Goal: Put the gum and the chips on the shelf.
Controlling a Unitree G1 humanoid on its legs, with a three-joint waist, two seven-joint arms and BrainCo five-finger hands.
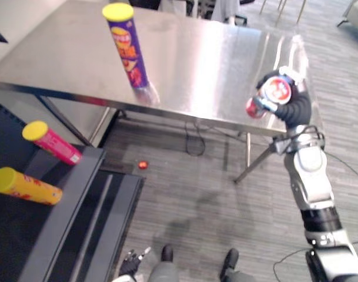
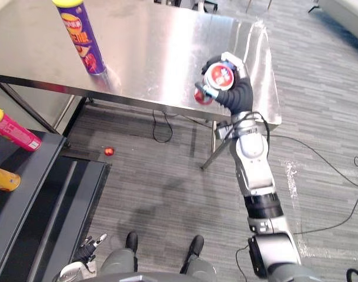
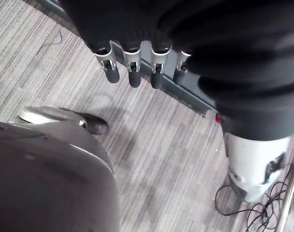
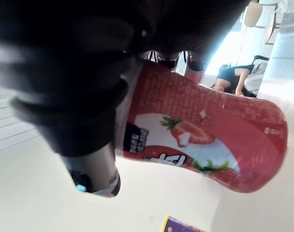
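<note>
Well, I saw the broad stainless-steel table point(image 1: 214, 64) with the tall purple chips tube point(image 1: 129, 50) standing upright on it under its yellow lid. To the robot's left, the dark shelf point(image 1: 67, 194) carried a pink tube point(image 1: 52, 143) and an orange tube point(image 1: 26, 187), both yellow-capped and standing upright. The right hand point(image 2: 240, 94) hovered by the table's near edge, fingers curled round the red strawberry-printed gum tub point(image 1: 274, 91), while the left hand point(image 3: 132, 72) hung over grey carpet, fingers straight, holding nothing.

chips point(image 1: 127, 47) stand on the table point(image 1: 214, 70), right of the shelf point(image 1: 79, 170).
</note>
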